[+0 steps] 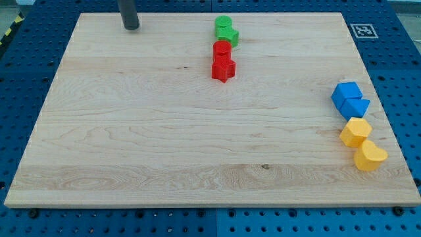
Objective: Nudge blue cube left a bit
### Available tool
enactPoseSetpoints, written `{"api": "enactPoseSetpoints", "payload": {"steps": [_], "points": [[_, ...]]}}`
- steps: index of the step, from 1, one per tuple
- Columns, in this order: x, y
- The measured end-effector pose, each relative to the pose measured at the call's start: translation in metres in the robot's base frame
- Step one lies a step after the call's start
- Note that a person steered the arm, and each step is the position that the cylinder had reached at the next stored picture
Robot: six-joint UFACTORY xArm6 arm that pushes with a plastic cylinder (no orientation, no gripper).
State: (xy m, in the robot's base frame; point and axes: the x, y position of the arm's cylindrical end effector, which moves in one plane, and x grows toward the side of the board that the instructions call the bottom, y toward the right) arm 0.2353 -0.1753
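Note:
The blue cube [345, 95] sits near the board's right edge, with a blue wedge-like block [357, 107] touching it at its lower right. My tip [131, 27] is at the view's top left, far to the left of the blue cube and well apart from every block.
Two yellow blocks [356, 131] [370, 156] lie just below the blue pair. Two green blocks [224, 25] [228, 36] and two red blocks [222, 49] [223, 68] form a column at the top centre. The wooden board [164, 131] lies on a blue pegboard; a marker tag [362, 30] is at top right.

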Motion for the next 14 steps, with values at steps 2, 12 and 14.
{"api": "enactPoseSetpoints", "payload": {"steps": [2,12,14], "points": [[0.021,0.0],[0.168,0.439],[0.207,0.439]]}}
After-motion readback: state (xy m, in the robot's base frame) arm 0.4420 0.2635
